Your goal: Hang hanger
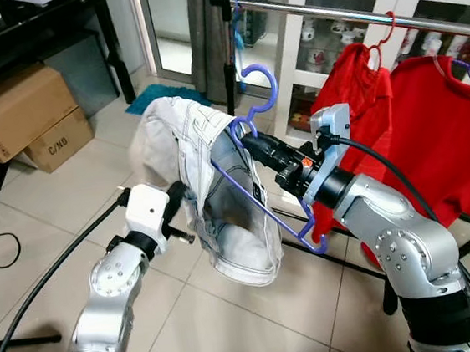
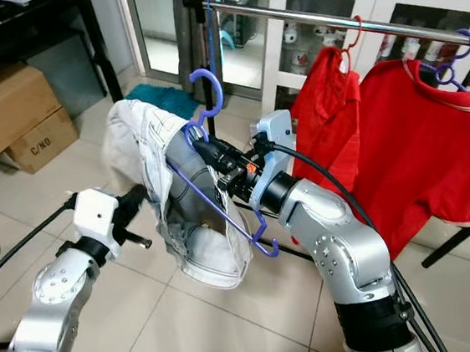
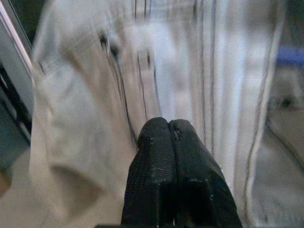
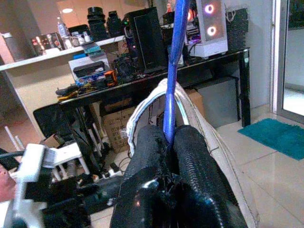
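Beyond your right gripper (image 1: 247,144) you have two red shirts (image 1: 433,138) hanging before a white glass-door cabinet (image 1: 343,5). Past your left gripper (image 3: 174,142), cardboard boxes (image 1: 22,114) sit on the tiled floor (image 1: 70,210), with a teal mat (image 1: 153,96) further off.

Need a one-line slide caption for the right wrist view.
Right gripper shut on the blue hanger, pale garment draped over it, cluttered desk behind.
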Tool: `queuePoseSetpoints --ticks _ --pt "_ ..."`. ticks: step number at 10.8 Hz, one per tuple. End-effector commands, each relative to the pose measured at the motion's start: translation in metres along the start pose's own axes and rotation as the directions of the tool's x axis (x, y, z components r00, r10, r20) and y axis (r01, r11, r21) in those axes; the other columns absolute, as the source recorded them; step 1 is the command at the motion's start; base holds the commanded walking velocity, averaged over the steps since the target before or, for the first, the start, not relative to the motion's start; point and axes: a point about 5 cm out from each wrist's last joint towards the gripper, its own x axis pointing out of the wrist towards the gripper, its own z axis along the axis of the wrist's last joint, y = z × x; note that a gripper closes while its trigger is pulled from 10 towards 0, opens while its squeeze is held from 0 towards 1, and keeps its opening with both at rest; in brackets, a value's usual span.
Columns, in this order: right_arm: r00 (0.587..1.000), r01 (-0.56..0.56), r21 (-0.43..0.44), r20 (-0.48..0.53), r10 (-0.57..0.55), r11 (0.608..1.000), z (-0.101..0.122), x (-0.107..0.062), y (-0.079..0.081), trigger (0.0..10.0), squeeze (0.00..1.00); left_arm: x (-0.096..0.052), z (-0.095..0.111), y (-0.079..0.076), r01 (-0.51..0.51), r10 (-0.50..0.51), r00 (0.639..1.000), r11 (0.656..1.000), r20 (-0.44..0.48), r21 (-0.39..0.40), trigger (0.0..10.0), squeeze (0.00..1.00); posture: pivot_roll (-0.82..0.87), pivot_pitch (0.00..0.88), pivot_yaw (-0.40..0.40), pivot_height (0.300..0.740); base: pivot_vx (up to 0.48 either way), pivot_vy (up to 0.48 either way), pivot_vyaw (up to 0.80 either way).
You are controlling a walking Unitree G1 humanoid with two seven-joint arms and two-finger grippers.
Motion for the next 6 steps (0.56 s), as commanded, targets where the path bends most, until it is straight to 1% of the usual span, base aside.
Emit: queuePoseSetpoints --ticks 1,2,4,6 --pt "0.995 -0.035 -0.027 0.090 0.037 0.999 0.022 0.001 0.005 0.0 0.00 -0.004 0.011 -0.002 -0.013 0.012 0.996 1.000 0.084 0.012 8.2 0.00 0.00 0.000 -0.010 0.740 0.000 0.000 0.00" --pt "0.995 -0.033 -0.018 0.089 0.034 0.999 0.021 0.001 0.003 0.0 0.00 -0.012 0.017 -0.011 0.031 -0.040 0.989 0.997 0.142 0.067 10.0 1.00 0.01 0.000 -0.018 0.740 0.000 0.000 0.00" --pt "0.995 -0.047 -0.007 0.086 0.048 0.999 0.020 0.004 0.005 0.0 0.00 -0.011 0.010 -0.017 0.063 -0.078 0.991 0.989 0.110 0.135 10.0 1.00 0.02 0.000 -0.023 0.740 0.000 0.000 0.00" --pt "0.995 -0.053 -0.006 0.088 0.054 0.999 0.021 0.005 0.005 0.0 0.00 -0.005 0.010 -0.021 0.083 -0.104 0.986 0.984 0.131 0.158 10.0 1.00 0.01 0.000 -0.025 0.740 0.000 0.000 0.00"
